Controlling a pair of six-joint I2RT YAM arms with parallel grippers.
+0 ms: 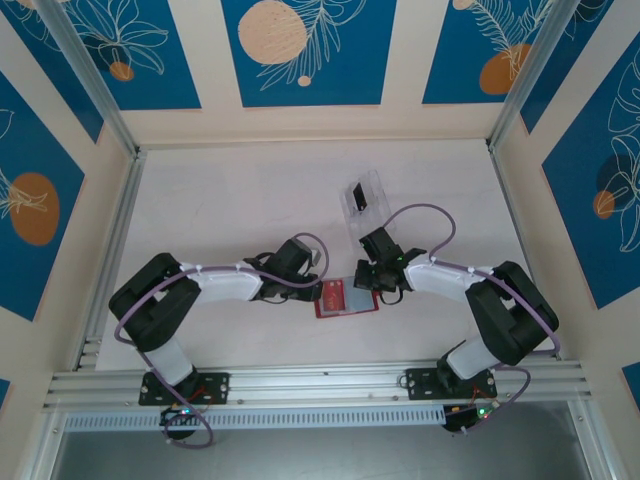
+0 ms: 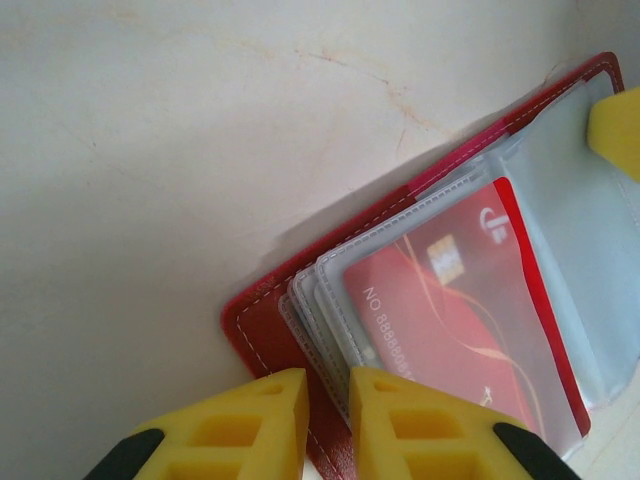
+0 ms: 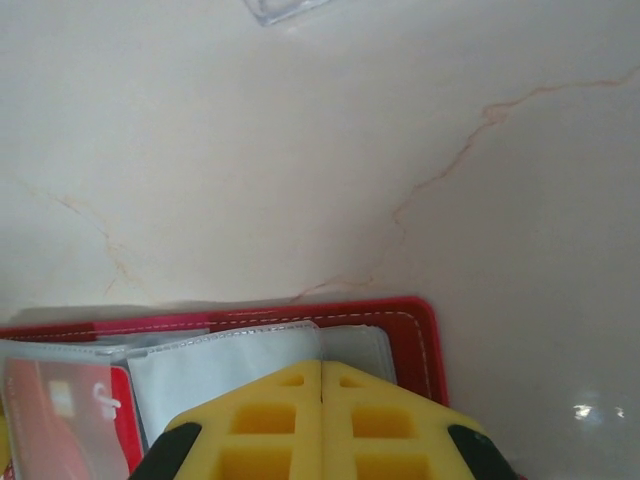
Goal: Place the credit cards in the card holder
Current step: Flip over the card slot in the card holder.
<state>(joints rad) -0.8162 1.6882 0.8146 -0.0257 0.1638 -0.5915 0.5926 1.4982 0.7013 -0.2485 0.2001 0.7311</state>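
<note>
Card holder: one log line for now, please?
card holder: open | red card: sleeved | left tool: gripping holder | right tool: shut

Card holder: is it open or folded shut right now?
Open. The card holder lies spread on the table, clear sleeves facing up, with a red card inside one.

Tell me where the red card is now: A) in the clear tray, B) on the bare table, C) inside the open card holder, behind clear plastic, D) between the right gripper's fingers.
C: the left wrist view shows the red card behind clear plastic inside the open card holder.
</note>
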